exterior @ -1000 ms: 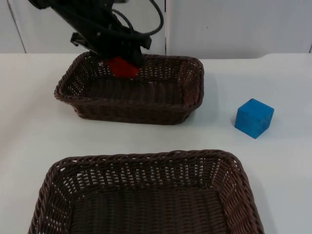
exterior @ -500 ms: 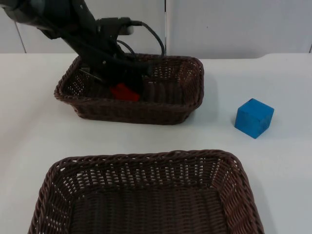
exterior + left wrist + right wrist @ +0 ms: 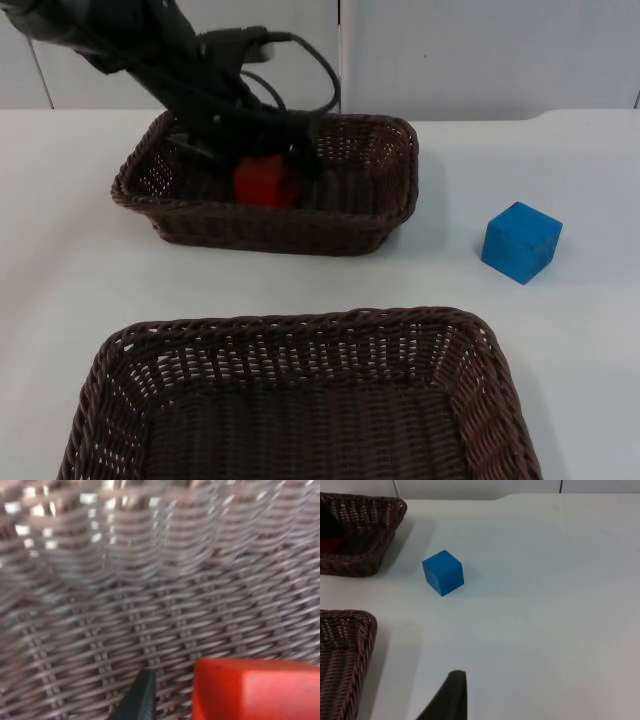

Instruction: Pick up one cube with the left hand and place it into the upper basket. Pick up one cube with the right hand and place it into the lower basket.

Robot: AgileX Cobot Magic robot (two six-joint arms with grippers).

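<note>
A red cube [image 3: 265, 183] rests on the floor of the upper basket [image 3: 398, 190], left of its middle. My left gripper [image 3: 287, 158] hangs low inside that basket, right over the cube's far side, and it is open. In the left wrist view a black fingertip [image 3: 141, 696] stands a small gap away from the red cube [image 3: 255, 690] over the woven floor. A blue cube [image 3: 520, 242] sits on the white table, to the right of the upper basket. My right gripper [image 3: 451, 697] waits well back from the blue cube [image 3: 443, 572].
The large lower basket [image 3: 300, 322] fills the near part of the table, with nothing in it. The white table [image 3: 590, 330] stretches around the blue cube. The upper basket's corner [image 3: 375, 555] and the lower basket's rim [image 3: 350, 630] lie beside the right arm's path.
The left gripper came down into the upper basket with the red cube and let go of it. The cube now sits flat on the basket floor.
</note>
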